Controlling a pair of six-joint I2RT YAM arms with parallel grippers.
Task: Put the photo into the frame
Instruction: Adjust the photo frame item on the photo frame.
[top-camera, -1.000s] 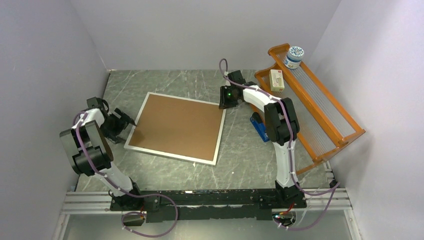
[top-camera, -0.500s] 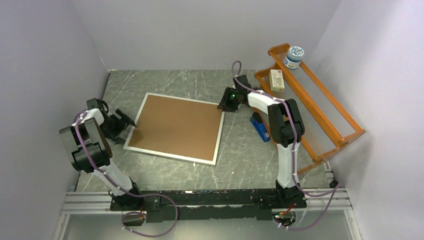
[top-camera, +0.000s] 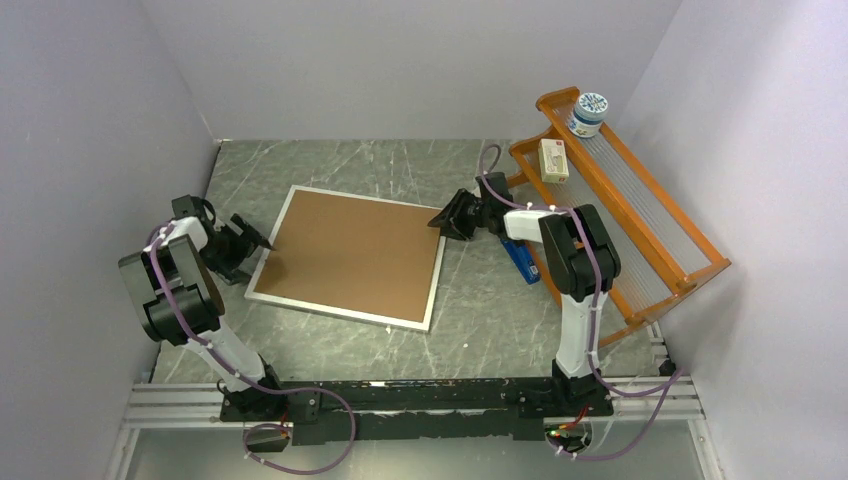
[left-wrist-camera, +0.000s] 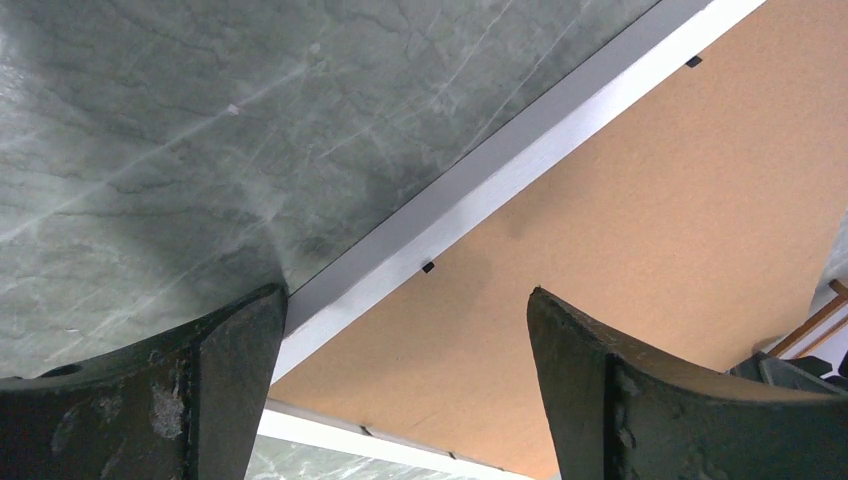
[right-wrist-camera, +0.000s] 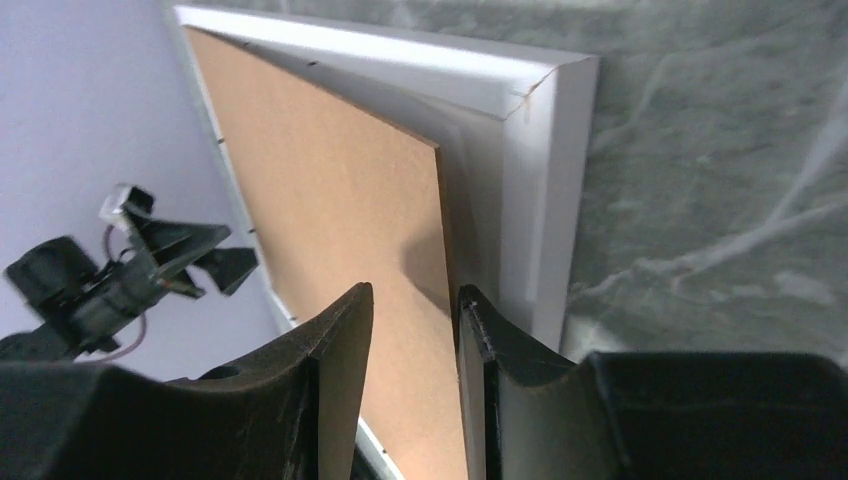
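- Your right gripper (right-wrist-camera: 415, 295) has its fingers (right-wrist-camera: 335, 370) drawn almost together on the far right corner of the brown backing board (right-wrist-camera: 330, 220); the board's edge runs straight into the slim gap between them.
- At that corner the board sits a little proud of the frame (right-wrist-camera: 545, 180) and throws a shadow on the white inner rim.
- Your left gripper (left-wrist-camera: 408, 300) has its fingers (left-wrist-camera: 225, 370) spread wide and holds nothing. One tip is over the table just outside the frame's left rim, the other over the backing board, so the rim runs between them. You cannot tell from the wrist view whether either tip touches.
- The frame lies flat and face down in the middle of the grey-green marbled table (top-camera: 480, 320), with the board filling its back. The two grippers face each other across it.
- A blue object (top-camera: 520, 258) lies on the table just beside your right arm, apart from the frame.
- Further right, the orange wooden rack (top-camera: 650, 230) stands along the wall. On its far end sit a blue-lidded white jar (top-camera: 587, 113) and a small pale box (top-camera: 553, 158).
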